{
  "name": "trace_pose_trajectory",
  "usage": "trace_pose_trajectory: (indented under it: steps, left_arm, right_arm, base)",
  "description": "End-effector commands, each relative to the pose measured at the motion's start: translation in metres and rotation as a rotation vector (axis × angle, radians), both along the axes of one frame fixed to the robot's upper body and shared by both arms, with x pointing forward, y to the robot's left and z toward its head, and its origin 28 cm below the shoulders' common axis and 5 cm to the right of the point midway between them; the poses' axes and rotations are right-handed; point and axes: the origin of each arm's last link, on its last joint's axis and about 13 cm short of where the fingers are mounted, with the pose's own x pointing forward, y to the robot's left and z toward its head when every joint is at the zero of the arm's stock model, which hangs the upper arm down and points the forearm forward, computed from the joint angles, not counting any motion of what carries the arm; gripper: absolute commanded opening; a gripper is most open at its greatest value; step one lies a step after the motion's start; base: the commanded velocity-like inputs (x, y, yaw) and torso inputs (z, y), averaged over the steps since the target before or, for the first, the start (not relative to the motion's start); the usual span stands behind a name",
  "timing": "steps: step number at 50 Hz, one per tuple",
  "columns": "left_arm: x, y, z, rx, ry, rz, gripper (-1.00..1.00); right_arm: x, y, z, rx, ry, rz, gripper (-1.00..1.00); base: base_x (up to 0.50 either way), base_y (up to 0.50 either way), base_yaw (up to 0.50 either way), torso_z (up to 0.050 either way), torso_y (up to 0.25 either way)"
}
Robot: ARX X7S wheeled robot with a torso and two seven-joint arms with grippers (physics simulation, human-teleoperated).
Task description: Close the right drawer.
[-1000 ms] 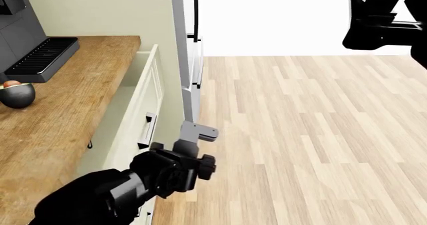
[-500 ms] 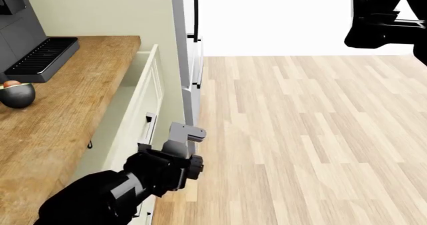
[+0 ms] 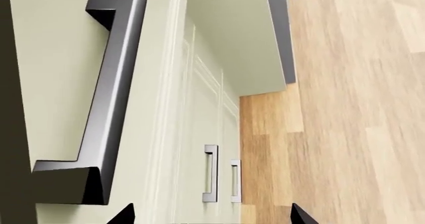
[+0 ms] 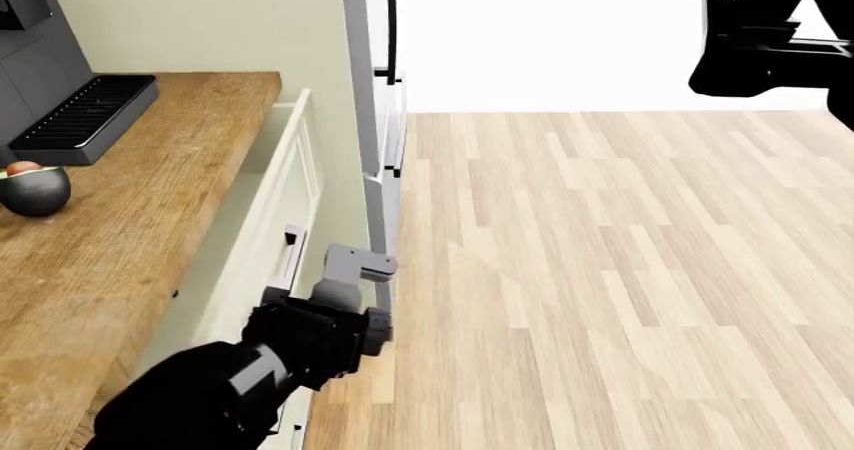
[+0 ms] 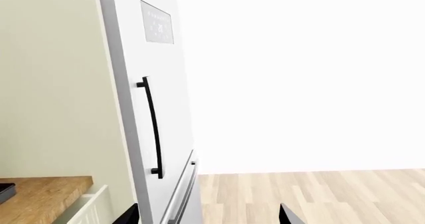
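Observation:
The right drawer (image 4: pixel 274 220) stands open below the wooden counter; its cream panel front faces the floor side and carries a short black bar handle (image 4: pixel 290 255). My left gripper (image 4: pixel 350 270) is open and empty, right beside that front, just past the handle. In the left wrist view the handle (image 3: pixel 109 94) fills the near side, and the gripper (image 3: pixel 211 219) shows only two dark fingertips (image 3: pixel 126 216) far apart. My right gripper (image 4: pixel 767 30) is raised far off over the floor, open and empty (image 5: pixel 208 216). The drawer's corner also shows in the right wrist view (image 5: pixel 89 204).
The wooden counter (image 4: pixel 120 220) holds a dark bowl (image 4: pixel 34 188) and a black drip tray (image 4: pixel 87 115). A tall white fridge (image 5: pixel 149 109) with a long black handle (image 5: pixel 154 127) stands past the drawer. Lower cabinet fronts with small handles (image 3: pixel 210 173) sit below. Pale wood floor (image 4: pixel 601 270) spreads to the right.
My left gripper has moved left, up against the drawer front. The drawer front and its handle have shifted slightly inward towards the counter. The right arm has barely moved.

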Motion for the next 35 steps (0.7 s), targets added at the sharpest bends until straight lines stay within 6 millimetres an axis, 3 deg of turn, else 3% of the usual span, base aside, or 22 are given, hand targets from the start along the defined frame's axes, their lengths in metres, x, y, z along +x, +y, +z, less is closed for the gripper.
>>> trace_pose_trajectory:
  steps: [1, 35]
  left_arm:
    - [0.000, 0.016, -0.007, 0.056, 0.019, 0.061, 1.00]
    - [-0.004, 0.035, -0.015, 0.135, 0.050, 0.150, 1.00]
  right_arm:
    - [-0.001, 0.000, 0.001, 0.000, -0.004, 0.000, 1.00]
    - [-0.003, 0.000, 0.003, 0.003, -0.008, 0.002, 1.00]
  base:
    - [0.00, 0.00, 0.00, 0.000, 0.000]
    - [0.00, 0.00, 0.00, 0.000, 0.000]
